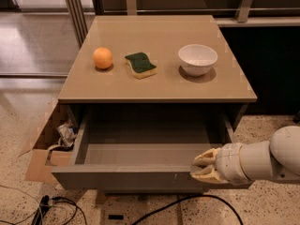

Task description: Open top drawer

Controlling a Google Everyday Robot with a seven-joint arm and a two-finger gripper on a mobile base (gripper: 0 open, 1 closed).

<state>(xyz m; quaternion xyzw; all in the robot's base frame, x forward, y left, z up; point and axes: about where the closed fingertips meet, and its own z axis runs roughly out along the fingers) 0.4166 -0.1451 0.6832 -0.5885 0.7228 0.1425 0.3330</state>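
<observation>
The top drawer is a wide dark grey handleless drawer under the tan cabinet top. It stands pulled far out toward me, and its grey inside shows bare. My gripper comes in from the right on a white arm and sits at the right end of the drawer's front panel. Its tan fingers lie over the panel's top edge. The lower drawers are hidden under the pulled-out one.
An orange, a green and yellow sponge and a white bowl sit on the cabinet top. A cardboard box with crumpled stuff stands at the cabinet's left. Black cables lie on the floor in front.
</observation>
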